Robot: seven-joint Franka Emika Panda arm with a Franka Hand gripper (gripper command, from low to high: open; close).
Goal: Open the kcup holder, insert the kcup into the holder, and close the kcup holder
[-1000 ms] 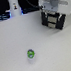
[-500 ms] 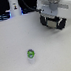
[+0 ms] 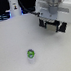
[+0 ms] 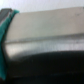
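Exterior view first: we see the white arm coming down from the top right of the frame, and its gripper sits in the upper right, its black fingers showing only as dark boxy shapes under the white housing. At this size and blur we cannot tell whether the jaws stand apart or together. Down on the pale table, in the lower middle of the frame, we find the kcup, a small pod with a green-and-blue lid, standing alone and well apart from the gripper. Along the top left edge we make out dark clutter, too blurred to name.

Wrist view next: we get a very close, blurred picture. A broad grey surface fills the middle, a dark mass spreads across the lower part, and a teal strip runs down the left edge. We cannot pick out the kcup from this angle.
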